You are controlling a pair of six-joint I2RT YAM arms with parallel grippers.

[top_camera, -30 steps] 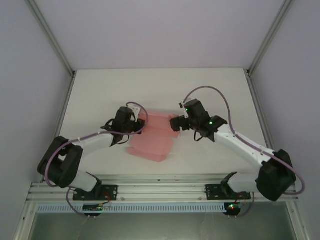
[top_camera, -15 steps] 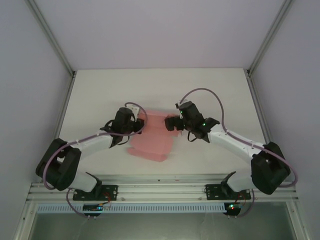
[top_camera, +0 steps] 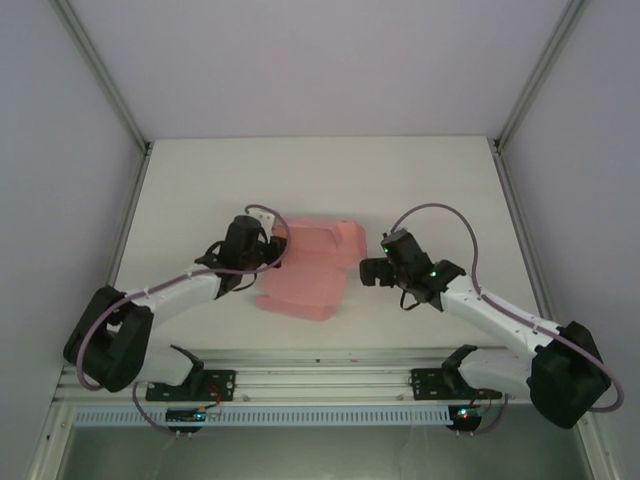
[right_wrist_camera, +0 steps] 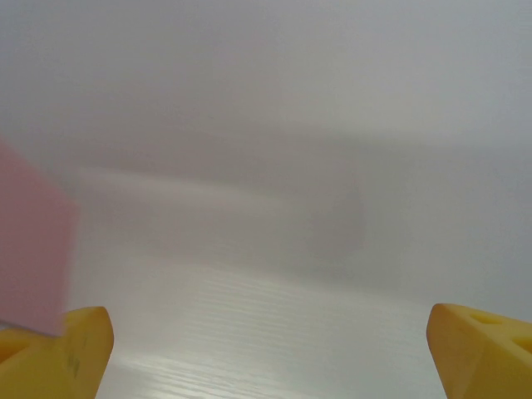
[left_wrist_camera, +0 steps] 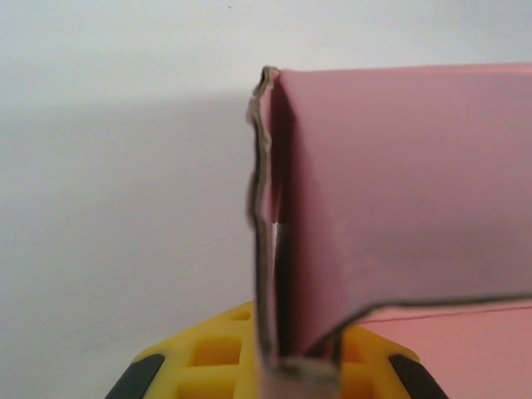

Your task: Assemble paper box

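Top external view: the paper box (top_camera: 305,270) lay a little left of the table's middle, a pink card sheet only partly folded, with panels flat on the surface and a flap raised at its far-left side. The left gripper (top_camera: 270,243) sat at that far-left corner. In the left wrist view, its yellow fingers (left_wrist_camera: 208,362) were pinched tight on the lower edge of the upright flap (left_wrist_camera: 399,208), whose free edge looked rough and slightly frayed. The right gripper (top_camera: 368,270) hung just right of the sheet with its jaws spread wide and nothing between them. The right wrist view showed a pink corner close by its left finger, though whether they touched could not be told.

The card looked light and thin, likely to bend or crease under a hard squeeze and to tear at the worn edge. With so little weight, it would probably slide on the smooth top unless one side was pinned. The best holds seemed to be the flap edges close to the fold lines, taken with a flat pinch across the card.

The table (top_camera: 200,180) was white and smooth. Pale walls closed it in on the left, right and far sides, and a metal rail (top_camera: 320,375) ran along the near edge. Open surface to the far and right sides left room to swing panels.
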